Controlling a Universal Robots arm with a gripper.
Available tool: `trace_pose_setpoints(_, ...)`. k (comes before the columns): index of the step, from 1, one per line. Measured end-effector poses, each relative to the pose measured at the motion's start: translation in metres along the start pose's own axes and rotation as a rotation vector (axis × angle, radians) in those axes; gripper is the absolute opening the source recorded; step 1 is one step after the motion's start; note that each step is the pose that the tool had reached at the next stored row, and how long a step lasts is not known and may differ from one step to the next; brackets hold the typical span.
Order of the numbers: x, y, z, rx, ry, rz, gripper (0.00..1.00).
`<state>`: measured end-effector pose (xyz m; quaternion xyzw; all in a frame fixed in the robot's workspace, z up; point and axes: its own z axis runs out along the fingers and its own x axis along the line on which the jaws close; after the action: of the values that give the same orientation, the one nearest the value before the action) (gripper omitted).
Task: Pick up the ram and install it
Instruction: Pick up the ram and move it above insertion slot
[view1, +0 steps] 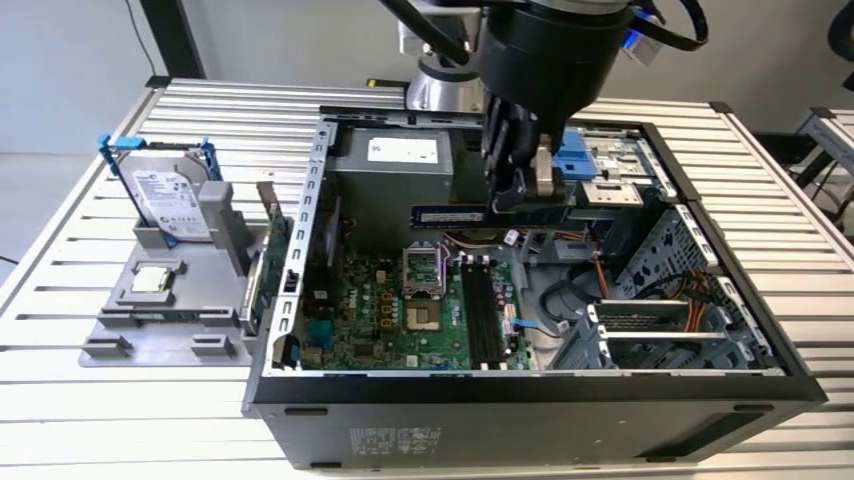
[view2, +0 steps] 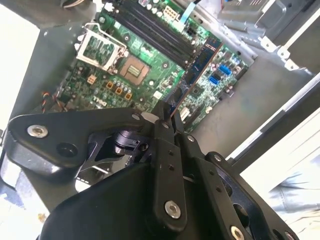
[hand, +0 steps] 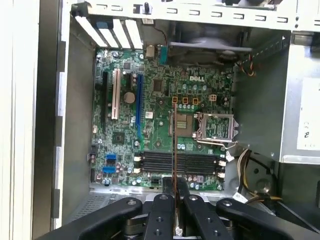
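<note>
Exterior view: the gripper (view1: 518, 205) hangs over the open case (view1: 534, 400), which lies on its side on the slatted table (view1: 80, 430), and its jaws are clamped on the ram (view1: 447, 214) near its middle. The ram sticks out level on both sides of the jaws. It is in the air in front of the grey power supply (view1: 380, 190) and well above the board (view1: 387, 320), touching nothing but the jaws. Below it on the board lie the black slots (view1: 483, 320), with the socket (view1: 424, 268) just beside them on the exterior view's left. The ram's length runs across the line of the slots rather than along them. Outside the case, on the exterior view's left, a drive (view1: 171, 200) in a blue frame stands upright on a grey holder (view1: 160, 320). In the first wrist view the gripper (hand: 175, 190) pinches the ram (hand: 174, 145), which shows edge-on as a thin line crossing over the slots (hand: 200, 162) at about their middle. The socket (hand: 215, 126) sits beyond them, and a fan (hand: 210, 42) is at the far wall of the case. In the second wrist view the ram (view2: 200, 62) reaches out from the closed fingers (view2: 162, 135) over the board (view2: 160, 75), set crosswise to the slots (view2: 150, 27).
</note>
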<state>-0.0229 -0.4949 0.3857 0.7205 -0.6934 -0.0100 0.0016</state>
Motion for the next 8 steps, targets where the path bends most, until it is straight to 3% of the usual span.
trace_pose_setpoints(8, -0.0002, -0.0195, -0.0003, -0.0007, 0.0000, 0.001, 0.00)
